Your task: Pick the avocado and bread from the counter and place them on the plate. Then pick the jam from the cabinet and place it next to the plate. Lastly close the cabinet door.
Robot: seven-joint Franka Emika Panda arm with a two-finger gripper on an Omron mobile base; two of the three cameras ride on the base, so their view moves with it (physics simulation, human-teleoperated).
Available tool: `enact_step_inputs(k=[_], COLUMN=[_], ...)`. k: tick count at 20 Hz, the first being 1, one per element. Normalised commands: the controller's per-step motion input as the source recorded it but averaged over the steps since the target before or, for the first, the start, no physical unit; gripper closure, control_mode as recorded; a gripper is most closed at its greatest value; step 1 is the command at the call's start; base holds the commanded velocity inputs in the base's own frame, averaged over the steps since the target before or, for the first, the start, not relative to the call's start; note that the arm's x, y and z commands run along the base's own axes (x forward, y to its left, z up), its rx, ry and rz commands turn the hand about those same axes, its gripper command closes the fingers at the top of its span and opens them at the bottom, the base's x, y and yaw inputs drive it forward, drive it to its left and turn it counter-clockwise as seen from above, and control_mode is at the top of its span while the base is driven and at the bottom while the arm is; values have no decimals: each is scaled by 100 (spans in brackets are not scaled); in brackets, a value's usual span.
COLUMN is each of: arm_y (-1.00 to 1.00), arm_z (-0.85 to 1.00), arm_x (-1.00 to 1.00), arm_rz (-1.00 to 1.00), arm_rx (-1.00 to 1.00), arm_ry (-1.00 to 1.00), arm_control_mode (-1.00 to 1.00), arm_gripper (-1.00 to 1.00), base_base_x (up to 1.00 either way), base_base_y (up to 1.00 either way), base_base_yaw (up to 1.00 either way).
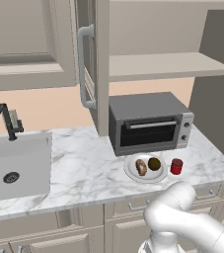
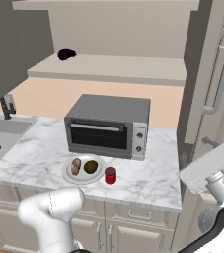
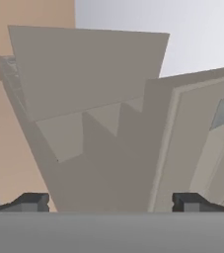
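Fingertips (image 3: 33, 201) of the gripper (image 3: 111, 202) stand far apart at the bottom of the hand view, with nothing between them and nothing touched; beyond them rises the beige cabinet (image 3: 93, 99) with its shelf seen from below, and the cabinet door (image 3: 197, 143) to the right.

Taking the toaster oven (image 1: 150, 122) as the landmark: the plate (image 1: 131, 170) lies on the counter (image 1: 84, 163) just in front of it, nearest the robot. On the plate rest the bread (image 1: 141, 167) and, beside it, the avocado (image 1: 154, 163). The jam (image 1: 176, 166) stands upright on the counter just beside the plate, apart from its rim, before the oven's knob end.

Above the oven hangs the cabinet, its shelf bare but for a dark object (image 2: 66, 54) at one end. The cabinet door stands open, edge-on, its bar handle (image 1: 84, 66) facing outward.
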Motion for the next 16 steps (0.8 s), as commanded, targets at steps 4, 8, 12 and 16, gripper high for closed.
enact_step_inputs(k=[4, 8, 12, 16], arm_y=[-10, -6, -6, -5], arm_z=[17, 18, 23, 23], arm_x=[18, 16, 14, 13], arm_rz=[0, 0, 0, 0], arm_rx=[0, 0, 0, 0], arm_ry=[2, 3, 4, 5], arm_control_mode=[-100, -100, -100, -100], arm_gripper=[-100, -100, -100, -100], base_base_x=[0, 0, 0, 0], base_base_y=[0, 0, 0, 0], base_base_yaw=[0, 0, 0, 0])
